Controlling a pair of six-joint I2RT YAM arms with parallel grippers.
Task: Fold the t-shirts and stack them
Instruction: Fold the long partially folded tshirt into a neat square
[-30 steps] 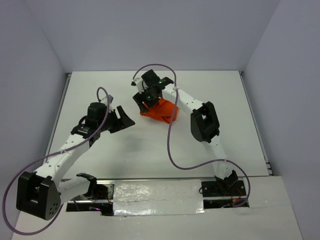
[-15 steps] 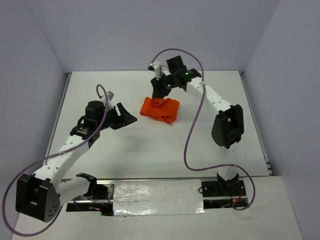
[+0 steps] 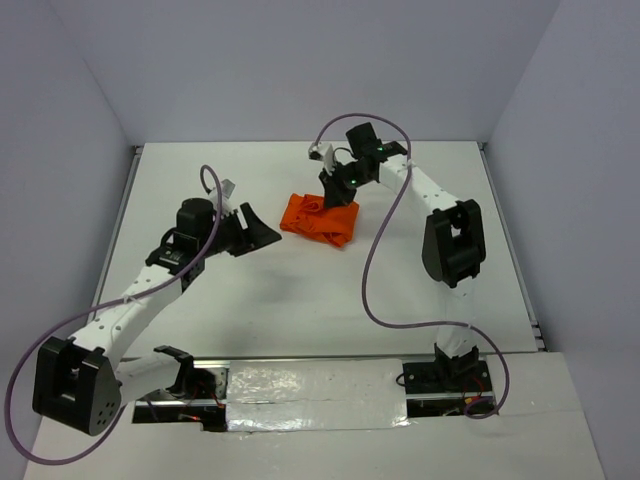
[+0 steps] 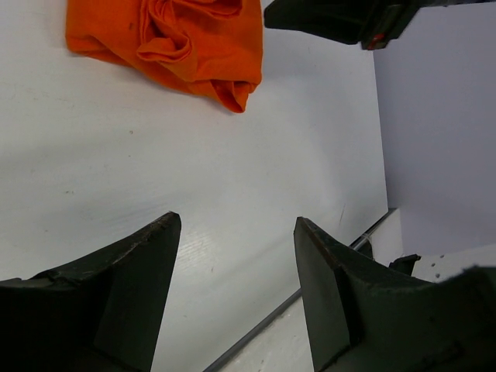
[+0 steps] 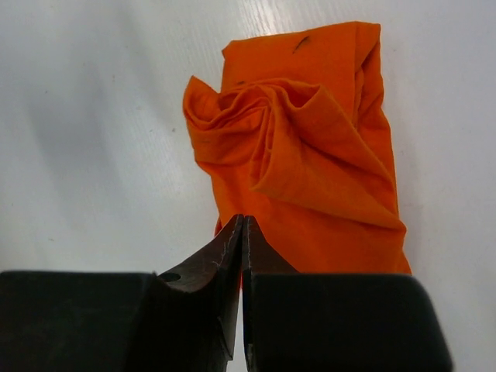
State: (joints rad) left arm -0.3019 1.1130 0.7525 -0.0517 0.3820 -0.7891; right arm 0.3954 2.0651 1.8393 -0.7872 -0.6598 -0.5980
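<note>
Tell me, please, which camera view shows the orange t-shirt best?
The right wrist view: the t-shirt fills it, creases plain, only its near edge hidden. The top view shows it nearly whole but small; the left wrist view cuts it off.

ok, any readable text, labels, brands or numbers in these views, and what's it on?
No readable text in any view.
t-shirt: plain orange with no print. There are a couple of tiny dark flecks, but they are not lettering.
right arm: green lights only, no legible label.
table: no markings that can be read.
</note>
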